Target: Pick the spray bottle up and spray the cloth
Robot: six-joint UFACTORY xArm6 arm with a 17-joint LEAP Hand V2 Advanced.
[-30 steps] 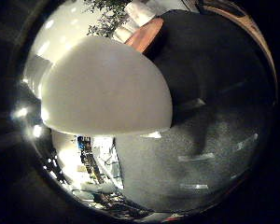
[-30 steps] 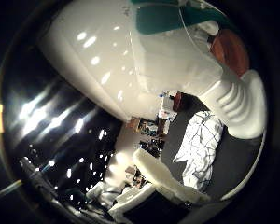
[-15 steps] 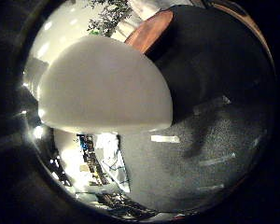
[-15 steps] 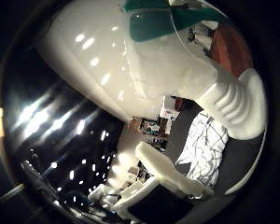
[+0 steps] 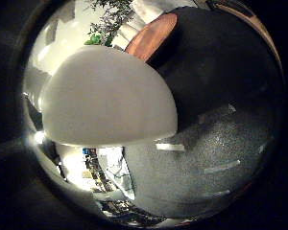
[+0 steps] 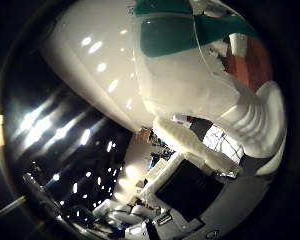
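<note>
Counter (image 5: 221,158): dark grey speckled surface with pale tape strips, lying beyond the fingers.

Spray bottle (image 6: 110,65): white body, pressed close against the palm and filling much of both palm views; teal trigger part (image 6: 175,32) and ribbed white neck (image 6: 255,120) at its head.

Hand (image 6: 190,175): white and black fingers (image 6: 190,142) curled across just beneath the bottle, holding it.

Cloth (image 6: 225,142): white with dark check lines, glimpsed past the fingers, beside the bottle's neck.

Round wooden board (image 5: 151,36): close by.

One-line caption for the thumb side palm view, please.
White spray bottle with teal trigger fills the palm view, patterned cloth beyond.
</note>
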